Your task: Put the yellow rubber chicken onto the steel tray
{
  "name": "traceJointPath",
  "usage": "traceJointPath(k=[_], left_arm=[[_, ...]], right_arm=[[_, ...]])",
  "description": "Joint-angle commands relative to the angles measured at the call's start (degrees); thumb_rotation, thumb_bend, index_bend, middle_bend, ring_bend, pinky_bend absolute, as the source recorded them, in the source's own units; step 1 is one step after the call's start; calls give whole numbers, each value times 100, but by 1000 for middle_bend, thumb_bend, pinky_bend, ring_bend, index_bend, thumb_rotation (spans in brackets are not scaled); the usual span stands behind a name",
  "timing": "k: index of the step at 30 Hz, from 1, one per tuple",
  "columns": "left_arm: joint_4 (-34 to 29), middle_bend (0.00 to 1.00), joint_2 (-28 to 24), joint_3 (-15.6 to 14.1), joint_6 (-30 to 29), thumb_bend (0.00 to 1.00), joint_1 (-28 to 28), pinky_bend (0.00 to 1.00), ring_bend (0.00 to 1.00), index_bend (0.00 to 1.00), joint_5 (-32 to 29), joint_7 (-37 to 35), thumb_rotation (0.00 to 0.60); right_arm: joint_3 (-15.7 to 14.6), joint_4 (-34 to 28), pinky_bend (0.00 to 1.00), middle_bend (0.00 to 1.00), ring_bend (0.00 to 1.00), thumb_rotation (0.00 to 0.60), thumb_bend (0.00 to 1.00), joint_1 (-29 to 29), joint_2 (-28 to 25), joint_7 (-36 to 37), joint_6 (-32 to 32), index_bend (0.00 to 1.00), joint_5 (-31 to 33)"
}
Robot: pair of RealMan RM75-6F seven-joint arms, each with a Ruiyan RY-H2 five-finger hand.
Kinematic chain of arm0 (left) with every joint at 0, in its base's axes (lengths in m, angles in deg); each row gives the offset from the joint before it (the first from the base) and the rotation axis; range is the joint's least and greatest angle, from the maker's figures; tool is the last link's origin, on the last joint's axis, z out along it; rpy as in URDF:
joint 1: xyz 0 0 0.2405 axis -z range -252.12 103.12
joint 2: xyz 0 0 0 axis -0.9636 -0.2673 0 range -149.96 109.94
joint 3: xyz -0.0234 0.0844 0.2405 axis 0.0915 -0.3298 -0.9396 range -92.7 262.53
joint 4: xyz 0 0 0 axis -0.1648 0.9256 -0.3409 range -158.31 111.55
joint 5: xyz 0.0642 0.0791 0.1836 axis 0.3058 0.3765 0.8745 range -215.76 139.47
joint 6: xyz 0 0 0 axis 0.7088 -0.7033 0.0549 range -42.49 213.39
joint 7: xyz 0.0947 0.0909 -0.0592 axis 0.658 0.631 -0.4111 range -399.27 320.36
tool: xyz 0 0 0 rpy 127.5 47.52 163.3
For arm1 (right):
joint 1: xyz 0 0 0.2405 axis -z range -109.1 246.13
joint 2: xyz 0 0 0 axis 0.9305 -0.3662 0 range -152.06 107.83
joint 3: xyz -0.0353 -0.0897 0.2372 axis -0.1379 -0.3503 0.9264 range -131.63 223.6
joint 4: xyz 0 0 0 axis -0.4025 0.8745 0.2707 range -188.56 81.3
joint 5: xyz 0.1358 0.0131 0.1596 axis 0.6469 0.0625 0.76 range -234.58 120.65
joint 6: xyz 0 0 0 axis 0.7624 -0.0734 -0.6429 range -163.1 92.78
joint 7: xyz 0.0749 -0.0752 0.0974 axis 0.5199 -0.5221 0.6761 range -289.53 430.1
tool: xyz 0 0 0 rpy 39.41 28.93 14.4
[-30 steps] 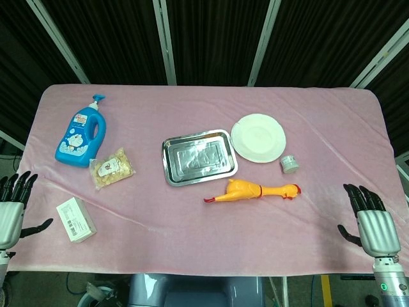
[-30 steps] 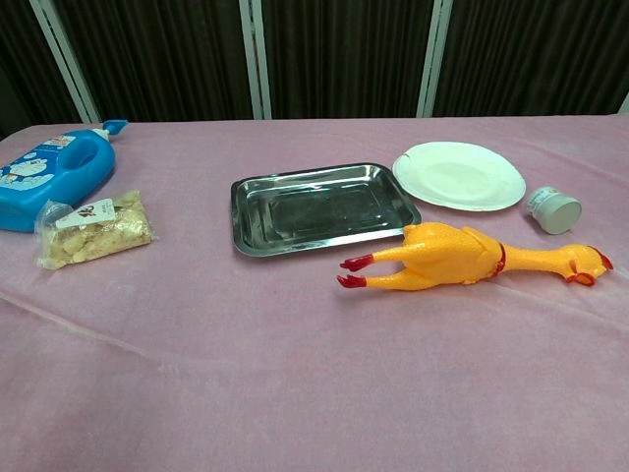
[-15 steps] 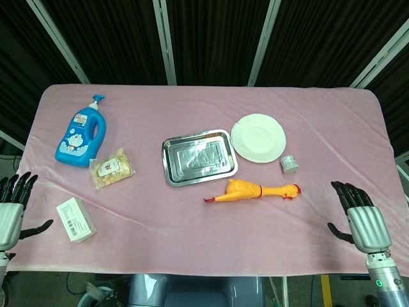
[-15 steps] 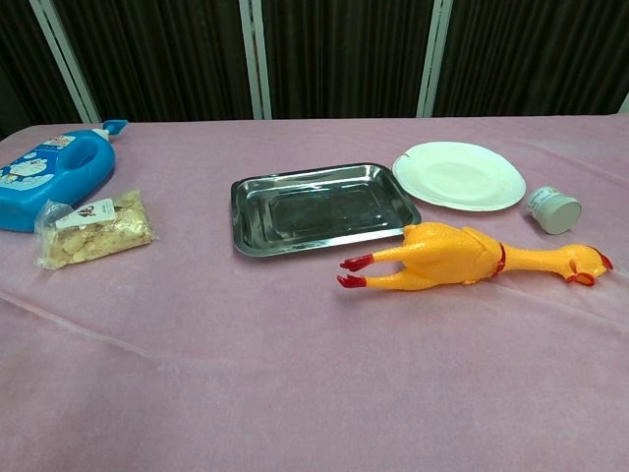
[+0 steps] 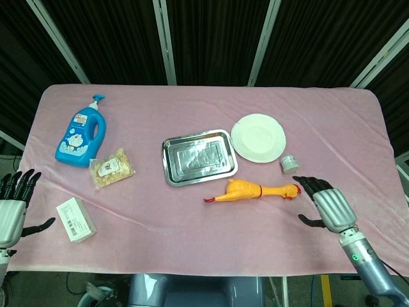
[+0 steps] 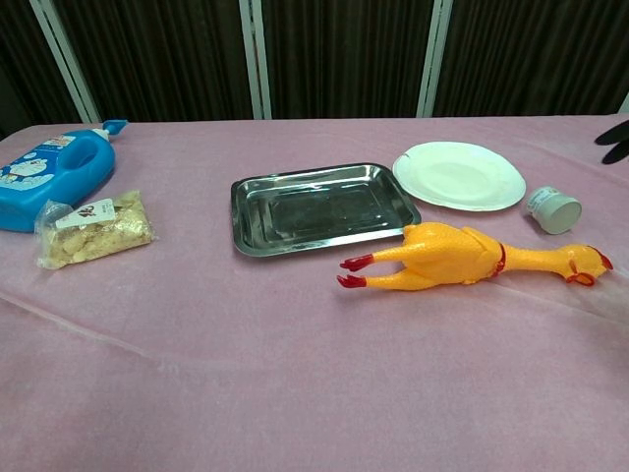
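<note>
Yellow rubber chicken (image 5: 254,190) is lying on its side on the pink-covered desk (image 5: 211,249), just in front of the steel tray (image 5: 199,157) and not touching it — red feet pointing toward the robot's left, head toward the right. Tray is sitting empty near the desk centre.

Right hand (image 5: 324,203) is hovering over the desk just beside the chicken's head, fingers spread apart and holding nothing; dark fingertips (image 5: 301,180) are pointing at the head but not touching it. In the chest view only a couple of dark fingertips are showing at the right edge.

Left hand (image 5: 13,208) is hanging off the left front corner of the desk, fingers spread, holding nothing — well apart from the chicken.

Other stuff on the desk:
- white plate (image 5: 258,137) lying just right of the tray, its rim nearly touching the tray's corner
- small white jar (image 5: 289,164) lying tipped on its side, between the plate and the chicken's head
- blue detergent bottle (image 5: 81,134) lying flat at far left
- clear snack bag (image 5: 112,168) lying just in front of the bottle
- white box (image 5: 75,219) sitting near the left front edge, close to the left hand
</note>
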Motion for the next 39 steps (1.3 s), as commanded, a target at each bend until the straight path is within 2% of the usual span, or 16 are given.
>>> traceJointPath(k=[1,11,19,23,29,39], left_arm=[[-20,44,-17,1,1,0,6,0,0,40,7,5,600],[-78,44,-56,3,40,0,33,0,0,40,0,13,600],[-12,43,-43,-4,79,0,42,0,0,41,-34,-69,600],[29,43,-38,-18,92,0,31,0,0,40,-56,-123,600],[96,43,-28,-26,117,0,16,0,0,40,-109,-224,600],[168,42,-9,-54,145,0,10,0,0,41,-111,-335,600]], right_arm=[[53,105,249,201,198,600,260,-305,105,227,399,153,82],[123,578,266,214,207,600,268,-913,555,305,1280,173,456],[194,1203,289,217,215,600,285,-1372,1064,317,1987,173,927],[181,1373,289,229,222,600,295,-1465,1172,316,2126,191,1021],[130,1655,296,261,244,600,315,-1572,1330,225,2261,281,1104],[67,1789,351,313,293,600,316,-1643,1497,233,2274,333,1138]])
